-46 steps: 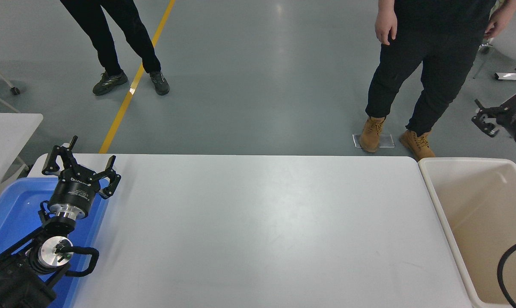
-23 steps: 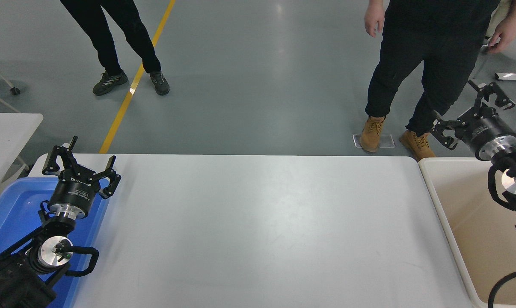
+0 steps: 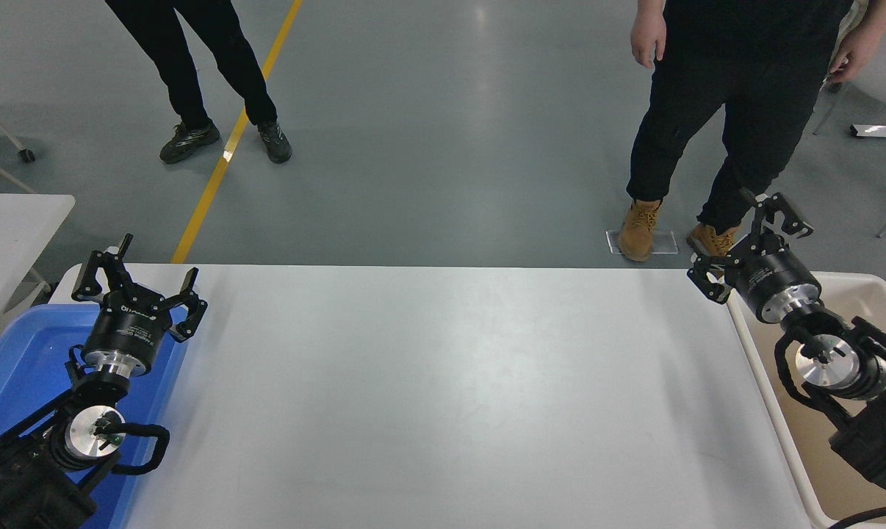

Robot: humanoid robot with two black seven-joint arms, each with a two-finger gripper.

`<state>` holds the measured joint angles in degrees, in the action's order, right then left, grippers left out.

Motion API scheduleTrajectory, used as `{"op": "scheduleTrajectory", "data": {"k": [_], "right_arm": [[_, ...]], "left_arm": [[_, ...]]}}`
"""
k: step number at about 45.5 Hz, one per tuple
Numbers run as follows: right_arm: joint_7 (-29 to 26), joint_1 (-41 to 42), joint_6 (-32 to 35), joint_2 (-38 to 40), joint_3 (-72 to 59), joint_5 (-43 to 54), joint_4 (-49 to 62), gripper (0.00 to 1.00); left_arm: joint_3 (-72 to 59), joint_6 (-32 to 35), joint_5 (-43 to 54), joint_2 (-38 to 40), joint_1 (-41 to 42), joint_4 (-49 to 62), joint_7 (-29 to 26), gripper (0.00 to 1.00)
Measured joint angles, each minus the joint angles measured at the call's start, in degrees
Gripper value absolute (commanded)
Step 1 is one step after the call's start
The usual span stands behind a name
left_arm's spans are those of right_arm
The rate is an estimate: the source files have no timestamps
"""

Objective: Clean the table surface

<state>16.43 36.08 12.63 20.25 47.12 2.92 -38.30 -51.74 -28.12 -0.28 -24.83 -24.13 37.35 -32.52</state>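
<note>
The table surface is a wide white tabletop with nothing lying on it. My left gripper is open and empty, parked at the lower left over a blue tray. My right gripper is open and empty, raised above the table's far right corner and the far-left rim of a beige bin, fingers pointing away from me.
The beige bin stands off the table's right edge. A smaller white table is at the left. Two people stand beyond the far edge, one in tan boots near the right corner, one by a yellow floor line.
My right arm has swung in from the right edge, down and to the left, and now hangs over the bin's left rim. The person in tan boots shifted their hands slightly. My left arm is still.
</note>
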Motion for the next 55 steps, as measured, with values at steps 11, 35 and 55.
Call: {"op": "scheduleTrajectory", "data": {"k": [11, 35, 55], "right_arm": [[1.82, 0.01, -0.99, -3.85, 1.77, 0.52, 0.89, 0.99], [8.38, 5.15, -2.47, -7.88, 4.5, 0.41, 9.95, 0.98], [10.41, 5.98, -2.89, -8.17, 4.3, -0.04, 16.32, 0.99]], "left_arm": [[0.03, 0.0, -0.01, 0.03, -0.02, 0.0, 0.0, 0.99], [0.05, 0.0, -0.03, -0.01, -0.03, 0.0, 0.0, 0.99], [0.04, 0.0, 0.0, 0.03, -0.02, 0.0, 0.0, 0.99]]}}
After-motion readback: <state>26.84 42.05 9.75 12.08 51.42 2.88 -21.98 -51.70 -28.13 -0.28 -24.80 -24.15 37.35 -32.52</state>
